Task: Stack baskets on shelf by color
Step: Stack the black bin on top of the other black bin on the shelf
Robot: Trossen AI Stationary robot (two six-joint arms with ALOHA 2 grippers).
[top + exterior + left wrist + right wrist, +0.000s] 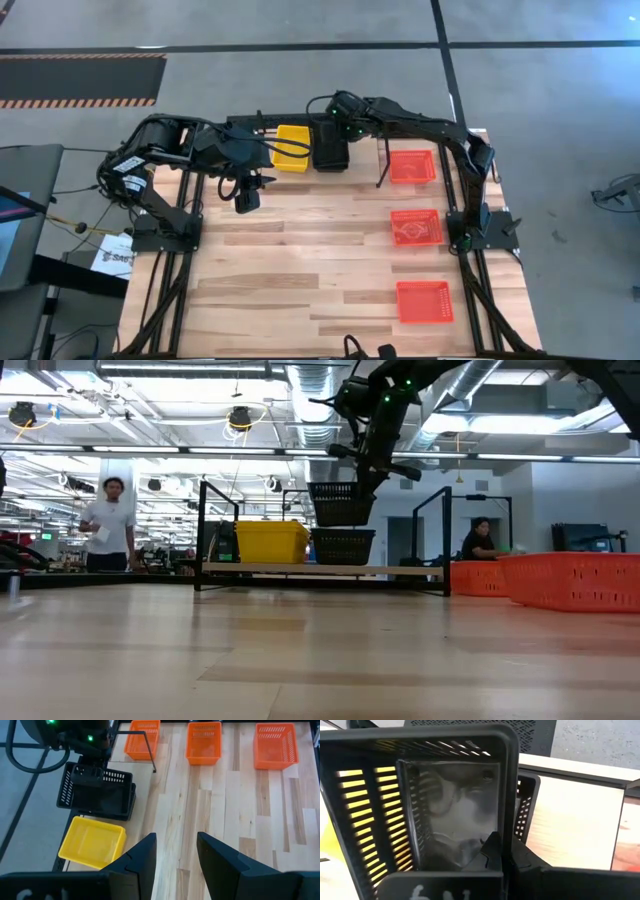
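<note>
- Counter (300, 270): light wood, filling the frame's lower centre in the high view.
- Shelf (320, 569): mid-frame in the low view, bearing a yellow basket (270, 541) and a black basket (343, 546).
- Three red-orange baskets (418, 228): right side, high view.
- Right hand (366, 485): clamped on a raised black basket's (342, 504) rim, upper centre.
- Left hand (246, 198): fingers apart, empty, centre-left.
</note>
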